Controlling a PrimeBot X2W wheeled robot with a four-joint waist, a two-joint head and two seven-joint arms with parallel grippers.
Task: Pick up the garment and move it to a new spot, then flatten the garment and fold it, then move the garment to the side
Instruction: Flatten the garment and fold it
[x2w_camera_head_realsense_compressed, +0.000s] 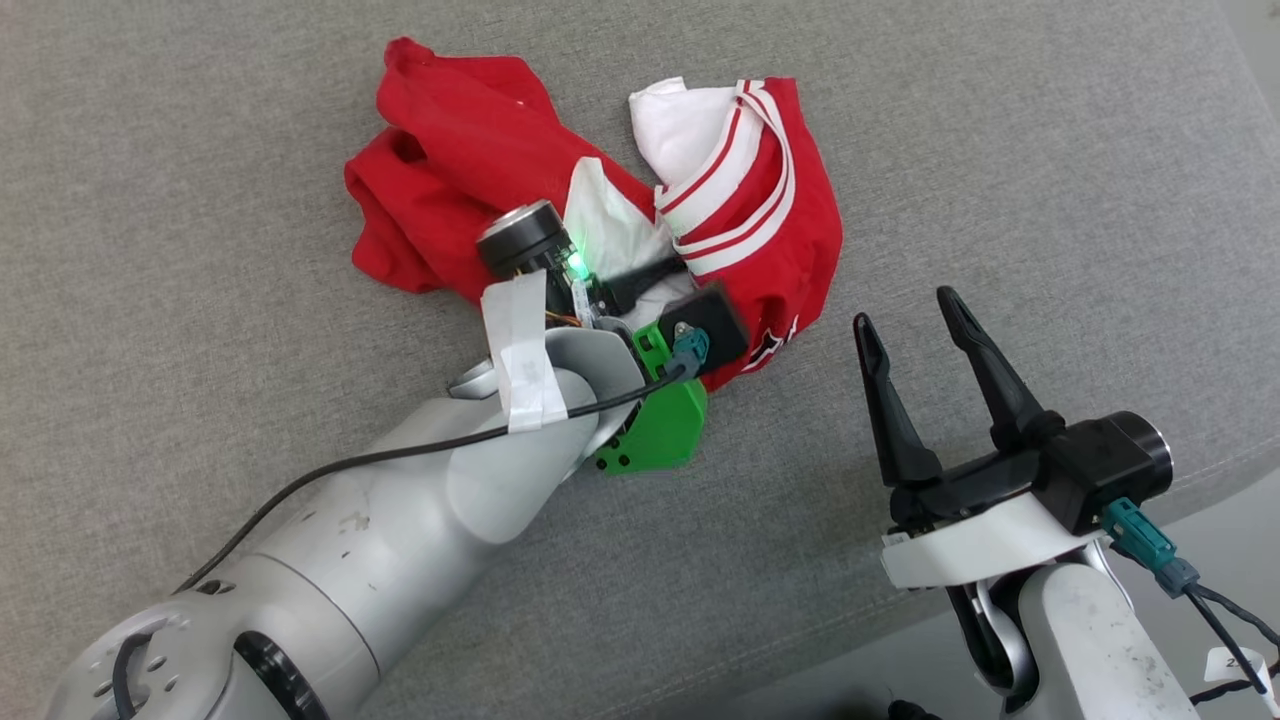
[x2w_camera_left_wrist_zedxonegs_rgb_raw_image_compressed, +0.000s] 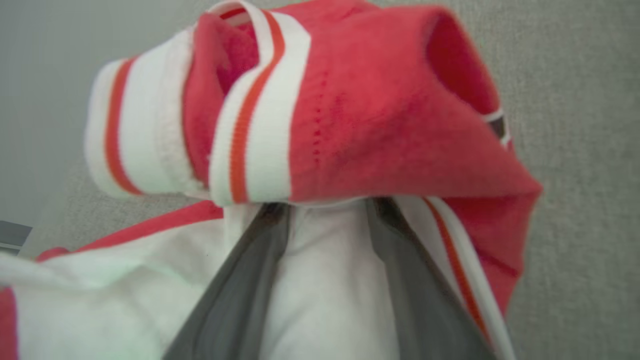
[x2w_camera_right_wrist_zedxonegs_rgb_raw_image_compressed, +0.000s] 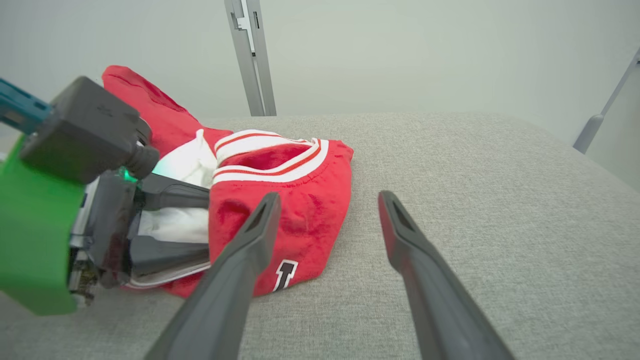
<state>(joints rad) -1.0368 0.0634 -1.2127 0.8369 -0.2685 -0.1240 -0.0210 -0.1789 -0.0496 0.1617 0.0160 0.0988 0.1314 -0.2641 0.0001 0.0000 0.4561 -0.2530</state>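
Red-and-white garment (x2w_camera_head_realsense_compressed: 450, 170) lies bunched against the left claw (x2w_camera_left_wrist_zedxonegs_rgb_raw_image_compressed: 325, 212) — fingers (x2w_camera_left_wrist_zedxonegs_rgb_raw_image_compressed: 240, 280) apart astride a white fold (x2w_camera_left_wrist_zedxonegs_rgb_raw_image_compressed: 325, 290), seemingly not pinching; right claw (x2w_camera_head_realsense_compressed: 903, 306) spread, empty, garment to its left.

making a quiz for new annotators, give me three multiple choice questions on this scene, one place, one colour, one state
1. Where is the right gripper relative to the garment? A) buried in it B) right of it, over the bare grey surface C) left of it
2. What colour are the garment's ribbed bands? A) white with red stripes B) blue with yellow C) plain black
3. How does the garment lie? A) folded flat B) hanging in the air C) crumpled in a heap

B: its open fingers stand over bare fabric. A: white ribbing, thin red lines. C: it is bunched, with the left gripper reaching into its folds.
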